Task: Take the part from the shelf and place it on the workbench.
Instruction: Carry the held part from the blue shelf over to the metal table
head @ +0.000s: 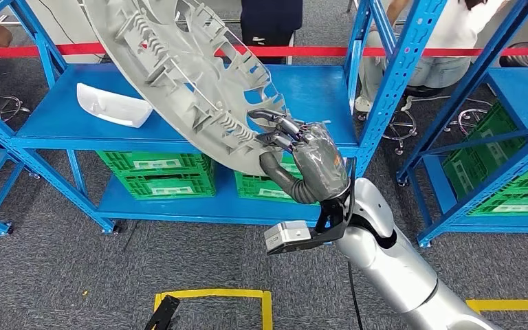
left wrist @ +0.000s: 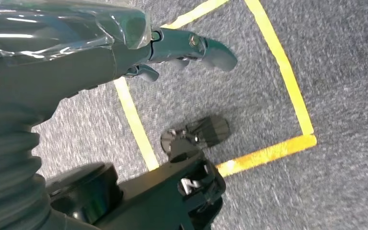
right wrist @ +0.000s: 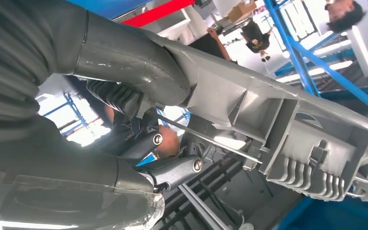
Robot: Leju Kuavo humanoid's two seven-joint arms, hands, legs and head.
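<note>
A large grey ribbed plastic part [head: 179, 75], curved like a cover, hangs tilted in the air in front of the blue shelf [head: 62, 124]. My right hand [head: 306, 158] grips its lower edge, fingers over the rim and thumb beneath. Up close, the right wrist view has my thumb [right wrist: 129, 72] pressed against the part [right wrist: 292, 134], and its ribs and clips are plain. My left hand [left wrist: 124, 48] hangs at my side over the carpet, fingers apart and holding nothing.
A smaller white part [head: 113, 105] lies on the left of the shelf board. Green crates [head: 158, 172] sit on the lower level. A second blue shelf [head: 522, 89] stands to the right. People stand behind red tape [head: 302, 51]. Yellow tape [head: 213, 295] marks the floor.
</note>
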